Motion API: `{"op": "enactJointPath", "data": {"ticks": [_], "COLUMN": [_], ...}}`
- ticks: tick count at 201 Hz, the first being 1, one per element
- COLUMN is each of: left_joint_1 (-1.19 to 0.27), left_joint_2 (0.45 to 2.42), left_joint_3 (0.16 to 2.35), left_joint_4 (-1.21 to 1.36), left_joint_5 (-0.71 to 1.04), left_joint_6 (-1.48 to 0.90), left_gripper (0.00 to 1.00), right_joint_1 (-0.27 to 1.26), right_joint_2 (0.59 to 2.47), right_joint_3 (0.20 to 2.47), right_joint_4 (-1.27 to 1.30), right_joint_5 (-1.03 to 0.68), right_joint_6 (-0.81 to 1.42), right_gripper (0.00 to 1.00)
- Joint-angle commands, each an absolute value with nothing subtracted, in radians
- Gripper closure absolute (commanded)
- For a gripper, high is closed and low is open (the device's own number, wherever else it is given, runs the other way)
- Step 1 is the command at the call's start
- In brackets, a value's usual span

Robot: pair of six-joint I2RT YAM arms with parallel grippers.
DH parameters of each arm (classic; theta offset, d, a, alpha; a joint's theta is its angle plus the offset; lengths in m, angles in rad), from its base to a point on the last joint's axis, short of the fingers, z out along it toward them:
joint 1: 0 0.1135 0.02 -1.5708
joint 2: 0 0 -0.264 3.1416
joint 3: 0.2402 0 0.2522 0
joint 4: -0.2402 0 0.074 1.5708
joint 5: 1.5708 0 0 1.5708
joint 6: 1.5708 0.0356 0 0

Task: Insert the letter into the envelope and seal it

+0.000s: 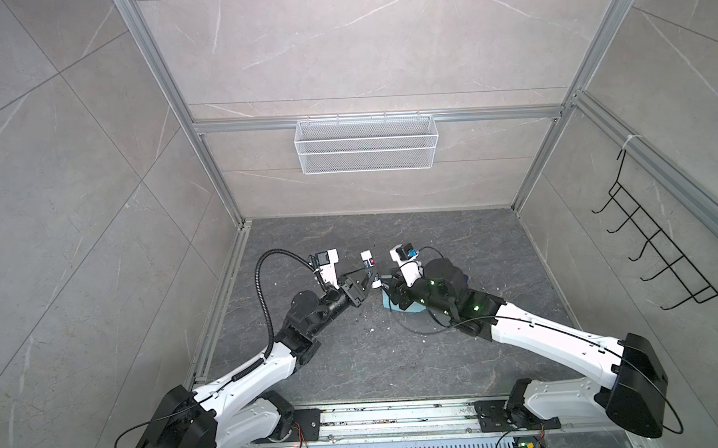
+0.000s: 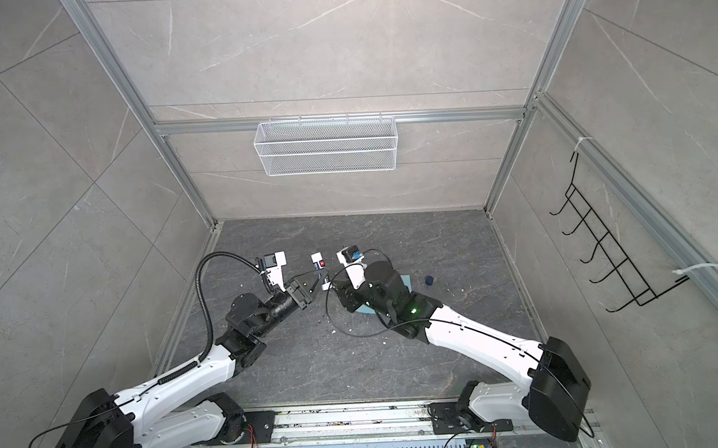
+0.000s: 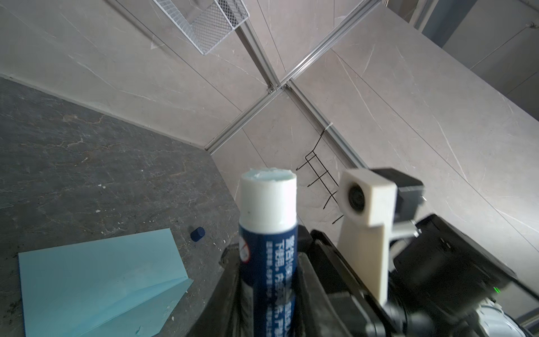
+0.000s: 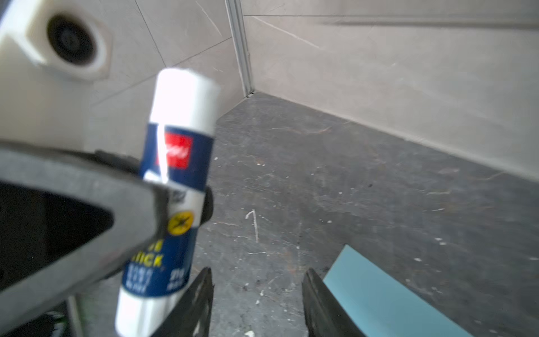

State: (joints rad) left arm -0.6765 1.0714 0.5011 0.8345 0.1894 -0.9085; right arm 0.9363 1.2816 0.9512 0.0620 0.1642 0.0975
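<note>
- Squeezing the glue stick [image 3: 267, 233] tight in the left hand [image 1: 370, 278], up in the air, with the white glue end bare.
- Leaving the right hand [image 4: 259, 271] loose and wide, with nothing between its two sides, just beside the bottom of the stick.
- Looking at the light blue envelope [image 3: 99, 280] lying flat on the table [image 3: 87, 163], partly hidden under the right arm [image 1: 541, 333] in both top views.
- Not seeing the letter anywhere; maybe sitting inside the envelope, but not possible to tell.
- Not being sure if the flap is open or folded down; only a fold line is showing.
- Spotting the small dark blue cap [image 3: 197, 233] resting on the table near the envelope.
- Probably getting ready to rub glue on the flap, so likely working on the sealing part.
- Doing it well by tipping the stick so the glue end is pointing down at the flap edge, not at the table.
- Pressing softly and sliding along the edge in a thin line, since a hard push is likely wrinkling or shoving thin paper.
- Using the free right hand to pin down a corner of the envelope, away from the glue.
- Minding the two hands sitting very close together, to avoid bumping.
</note>
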Motion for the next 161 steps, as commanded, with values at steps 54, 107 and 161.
{"op": "enactJointPath", "data": {"ticks": [54, 107, 161], "left_joint_1": [-0.680, -0.680, -0.680], "left_joint_2": [1.066, 1.069, 1.091], "left_joint_3": [0.534, 0.528, 0.525], "left_joint_4": [0.804, 0.817, 0.858], "left_joint_5": [0.127, 0.117, 0.123], "left_joint_6": [-0.924, -0.934, -0.950], "left_gripper": [1.00, 1.00, 1.00], "right_joint_1": [1.187, 1.198, 1.198], "right_joint_2": [1.328, 1.379, 1.433], "right_joint_3": [0.913, 0.920, 0.950], "right_joint_4": [0.288, 0.332, 0.354], "right_joint_5": [0.713, 0.753, 0.800], "right_joint_6": [-0.257, -0.248, -0.167], "right_gripper": [0.36, 0.42, 0.52]}}
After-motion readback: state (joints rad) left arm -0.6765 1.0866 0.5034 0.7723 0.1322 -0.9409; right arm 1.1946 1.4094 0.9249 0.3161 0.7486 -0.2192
